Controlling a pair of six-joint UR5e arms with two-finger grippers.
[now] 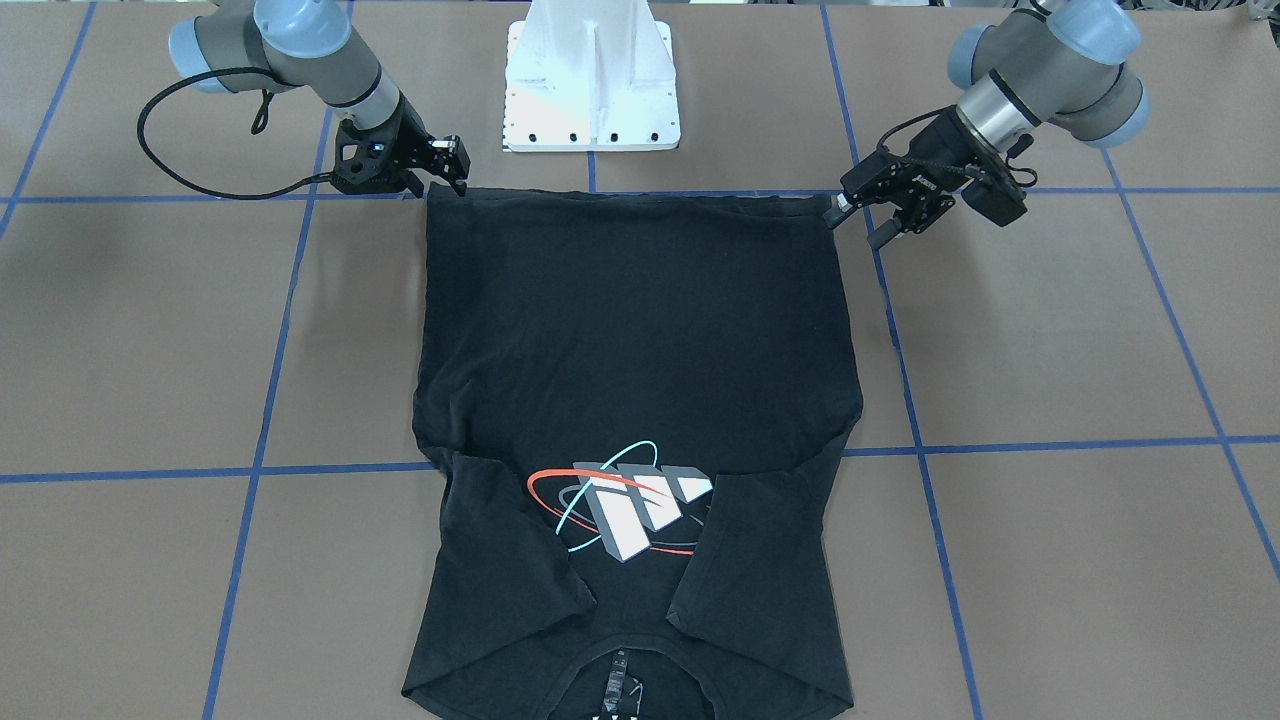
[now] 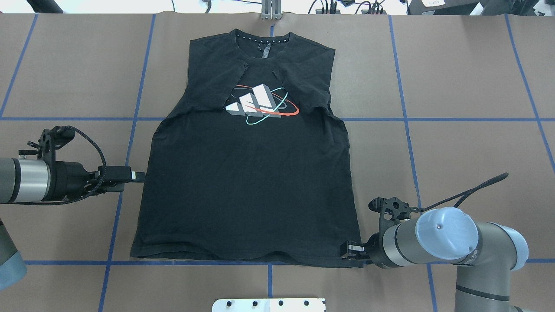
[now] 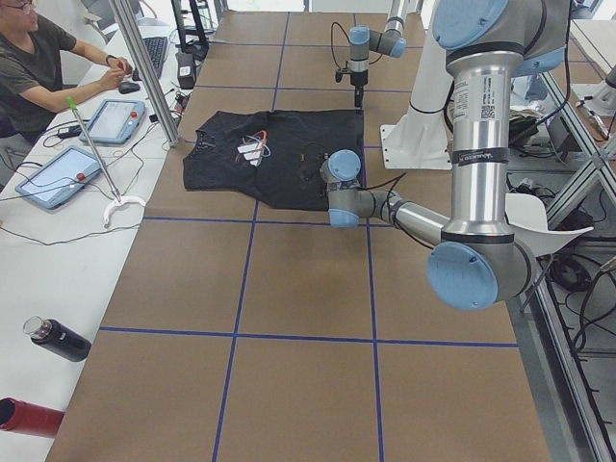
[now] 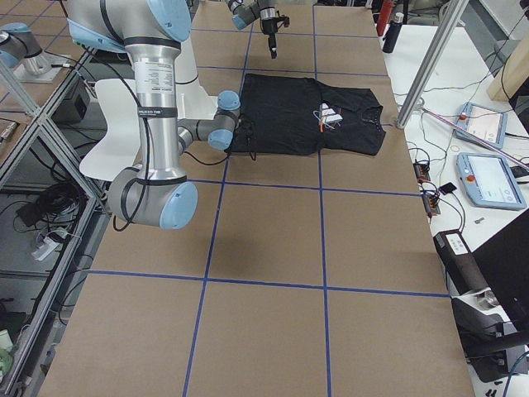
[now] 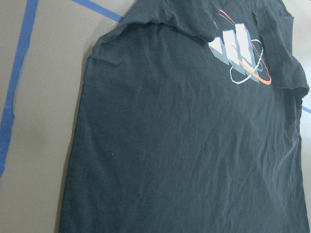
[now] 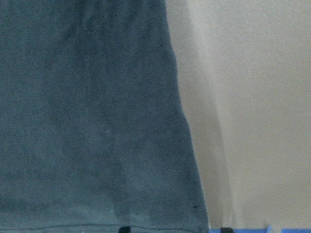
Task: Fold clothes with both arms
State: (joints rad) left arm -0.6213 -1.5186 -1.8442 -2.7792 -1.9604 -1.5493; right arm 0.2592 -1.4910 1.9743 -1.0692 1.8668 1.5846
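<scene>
The black T-shirt [image 1: 640,320] lies flat on the table, logo [image 2: 256,102] up, both sleeves folded in over the chest, collar away from me. My right gripper [image 2: 349,251] is low at the hem's right corner; in the right wrist view [image 6: 174,229] its two fingertips stand apart, astride the shirt's edge [image 6: 192,160]. It is open. My left gripper [image 2: 139,176] is beside the shirt's left edge and raised; in the front view [image 1: 858,222] its fingers look apart and empty. The left wrist view shows the shirt [image 5: 184,145] from above.
The white pedestal [image 1: 590,80] stands just behind the hem. Blue tape lines [image 2: 407,119] cross the brown table. An operator [image 3: 29,67] sits at a side bench with tablets [image 3: 115,120] and a dark bottle [image 3: 56,339].
</scene>
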